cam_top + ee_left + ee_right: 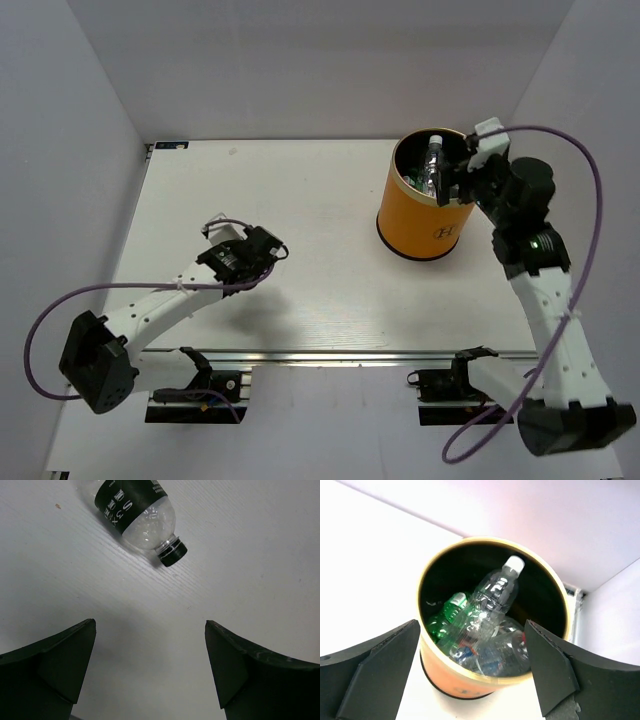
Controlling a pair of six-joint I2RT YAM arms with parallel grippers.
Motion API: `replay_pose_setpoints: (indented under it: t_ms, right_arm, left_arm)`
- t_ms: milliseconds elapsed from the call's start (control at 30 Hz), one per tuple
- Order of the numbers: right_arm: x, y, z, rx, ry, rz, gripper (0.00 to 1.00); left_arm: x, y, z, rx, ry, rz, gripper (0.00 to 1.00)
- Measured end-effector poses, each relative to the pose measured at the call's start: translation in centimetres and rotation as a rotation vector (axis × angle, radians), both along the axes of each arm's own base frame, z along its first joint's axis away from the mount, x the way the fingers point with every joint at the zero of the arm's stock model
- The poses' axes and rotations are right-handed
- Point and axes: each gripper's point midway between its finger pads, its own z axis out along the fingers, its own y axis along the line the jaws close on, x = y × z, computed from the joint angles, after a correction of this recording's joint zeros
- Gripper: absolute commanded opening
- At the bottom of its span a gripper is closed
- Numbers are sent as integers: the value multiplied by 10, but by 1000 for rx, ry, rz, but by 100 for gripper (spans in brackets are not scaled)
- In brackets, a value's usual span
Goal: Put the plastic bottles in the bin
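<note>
The orange bin (420,225) stands at the back right of the table. In the right wrist view the bin (451,680) holds several bottles: a clear one with a white cap (497,592) on top, a green one (445,617), and clear ones with red and blue on them below. My right gripper (471,625) is open and empty, just above the bin's mouth; in the top view the right gripper (455,180) is at the bin's right rim. A clear bottle with a dark label and black cap (140,517) lies on the table ahead of my left gripper (150,622), which is open and empty and apart from it. In the top view the left gripper (266,250) hides this bottle.
The white table (300,190) is walled in white on the left, back and right. A metal rail (330,355) runs along the near edge between the arm bases. Purple cables loop off both arms.
</note>
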Motion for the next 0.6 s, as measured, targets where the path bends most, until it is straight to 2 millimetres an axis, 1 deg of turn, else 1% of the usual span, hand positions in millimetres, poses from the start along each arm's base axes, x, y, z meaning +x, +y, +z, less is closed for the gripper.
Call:
replay_pose_setpoints:
  t_ms: [67, 167, 233, 333, 400, 467, 533, 600]
  right_arm:
    - [-27, -1, 21, 18, -73, 20, 90]
    - [-70, 0, 44, 41, -168, 63, 90]
    - [-97, 2, 52, 53, -213, 98, 90]
    - [-141, 8, 55, 78, -260, 172, 90]
    - [-164, 13, 45, 91, -262, 224, 90]
    - [-181, 19, 26, 101, -244, 270, 90]
    - [-192, 23, 3, 109, -205, 306, 90]
    - [-198, 29, -22, 115, -145, 342, 90]
  left_arm:
    - [9, 0, -1, -11, 3, 44, 100]
    - [23, 4, -7, -14, 18, 114, 100]
    - [32, 8, -15, -11, 38, 155, 100]
    - [46, 15, -29, -6, 77, 217, 100]
    - [55, 19, -38, -6, 104, 251, 100]
    - [63, 23, -44, -4, 120, 275, 100]
    - [71, 27, -48, -2, 130, 297, 100]
    - [81, 31, -52, -6, 140, 316, 100]
